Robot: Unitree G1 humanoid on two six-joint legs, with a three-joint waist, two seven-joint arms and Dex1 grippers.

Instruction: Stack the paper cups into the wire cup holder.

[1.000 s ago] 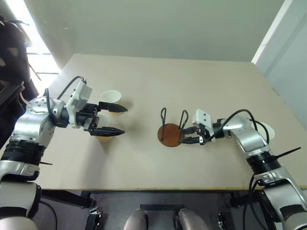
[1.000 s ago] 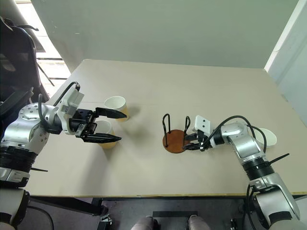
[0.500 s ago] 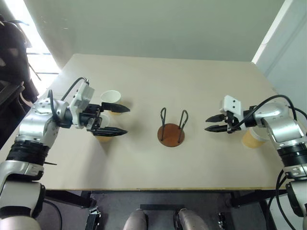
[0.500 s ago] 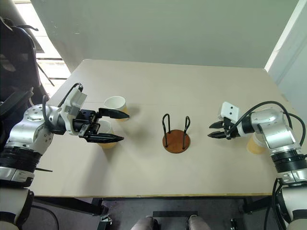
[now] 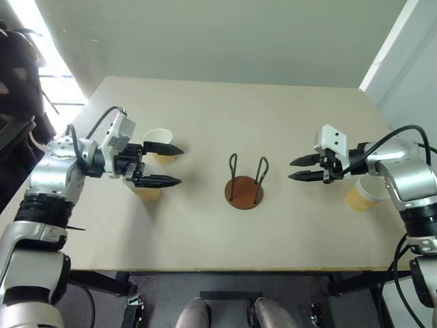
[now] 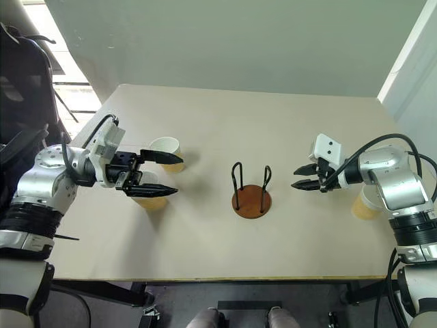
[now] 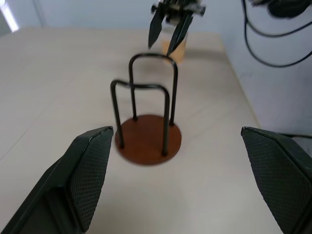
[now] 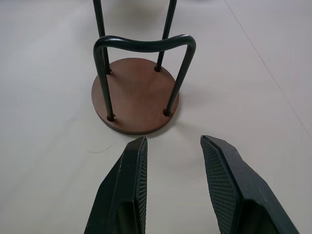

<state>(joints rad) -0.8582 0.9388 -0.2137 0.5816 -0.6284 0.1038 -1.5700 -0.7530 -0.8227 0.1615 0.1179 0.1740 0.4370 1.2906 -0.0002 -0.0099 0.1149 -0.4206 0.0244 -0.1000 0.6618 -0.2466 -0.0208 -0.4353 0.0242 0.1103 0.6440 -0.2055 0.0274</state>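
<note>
The wire cup holder (image 5: 244, 191) stands empty at the table's middle, a brown disc with two black wire loops. Two paper cups sit at the left: one farther back (image 5: 158, 139), one nearer (image 5: 147, 192), partly under a finger. My left gripper (image 5: 179, 165) hovers open over them, pointing at the holder, nothing between its fingers (image 7: 87, 170). The third paper cup (image 5: 360, 195) stands at the right, behind my right arm. My right gripper (image 5: 292, 170) hangs to the right of the holder, open and holding nothing, fingers (image 8: 122, 195) aimed at the holder (image 8: 136, 97).
The beige table (image 5: 273, 116) has bare surface around the holder and toward its far edge. A dark chair-like object (image 5: 17, 68) stands beyond the table's left edge. A white wall panel (image 5: 410, 61) rises close to the right edge.
My right gripper has drawn away from the holder's base, to the right and upward, uncovering the base's right edge. The left gripper has stayed about where it was.
</note>
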